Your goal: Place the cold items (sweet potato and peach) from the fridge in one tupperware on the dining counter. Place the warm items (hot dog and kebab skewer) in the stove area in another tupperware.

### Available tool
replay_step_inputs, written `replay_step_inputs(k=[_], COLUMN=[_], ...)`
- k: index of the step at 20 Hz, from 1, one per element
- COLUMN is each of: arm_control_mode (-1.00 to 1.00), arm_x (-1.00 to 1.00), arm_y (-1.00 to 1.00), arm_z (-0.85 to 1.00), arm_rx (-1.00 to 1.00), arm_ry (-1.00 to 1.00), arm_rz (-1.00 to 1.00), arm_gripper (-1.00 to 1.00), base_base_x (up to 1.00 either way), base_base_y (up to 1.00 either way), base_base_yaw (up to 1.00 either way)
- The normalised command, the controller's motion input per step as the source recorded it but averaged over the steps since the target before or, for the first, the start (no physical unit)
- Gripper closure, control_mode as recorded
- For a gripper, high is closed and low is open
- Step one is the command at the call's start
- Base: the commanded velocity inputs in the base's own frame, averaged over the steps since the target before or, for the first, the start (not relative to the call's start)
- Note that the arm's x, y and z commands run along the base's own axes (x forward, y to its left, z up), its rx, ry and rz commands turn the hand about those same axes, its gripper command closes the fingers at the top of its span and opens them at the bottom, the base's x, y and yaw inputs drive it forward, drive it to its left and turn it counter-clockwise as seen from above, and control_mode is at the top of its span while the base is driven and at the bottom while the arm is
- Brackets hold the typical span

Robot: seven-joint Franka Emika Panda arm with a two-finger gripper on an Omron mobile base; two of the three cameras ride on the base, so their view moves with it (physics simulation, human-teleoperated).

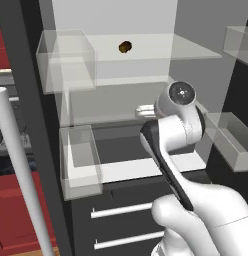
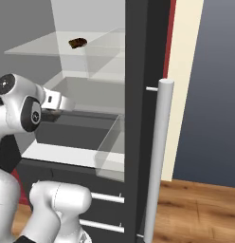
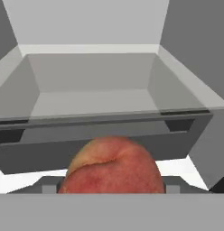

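Fridge (image 1: 113, 20), 1, doors open, white interior.

Glass shelf (image 1: 191, 50), 1 seen, upper level. On it: sweet potato (image 1: 125, 47), 1, small brown lump, lying near the middle of the shelf; also seen from the right (image 2: 77, 42).

Crisper bin (image 3: 93, 85), 1, grey, open-topped, below the shelf at the back of the fridge.

Clear door bins: 2 on the left door (image 1: 66, 60) (image 1: 81, 162), 2 on the right side (image 1: 231, 140) (image 1: 238, 42).

Drawer handles (image 1: 123, 210), 2, white bars on the dark front under the fridge compartment.

Door handle (image 2: 157, 161), 1 long white bar on the right door; 1 more on the left (image 1: 21, 170).

Arm (image 1: 181, 125), 1, white, reaching into the fridge at bin level, under the shelf.

Peach (image 3: 111, 167), 1, red and yellow, close against the hand camera in front of the bin. The fingers' tips are hidden behind it; whether they are clamped on the peach or merely apart around it I cannot tell.
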Motion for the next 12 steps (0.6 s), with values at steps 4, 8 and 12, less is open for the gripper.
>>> replay_step_inputs(k=[4,8,12], arm_control_mode=[-1.0,-1.0,-1.0], arm_x=[-0.99,-0.95,-0.43], arm_y=[-0.16,-0.15,0.0], arm_z=[0.28,0.08,-0.02], arm_rx=[-0.06,0.0,0.0], arm_ry=[0.25,0.13,0.0], arm_rz=[0.0,0.0,0.0], arm_gripper=[1.0,1.0,1.0], base_base_x=[0.0,0.0,0.0], base_base_y=[0.0,0.0,0.0], base_base_yaw=[0.0,0.0,0.0])
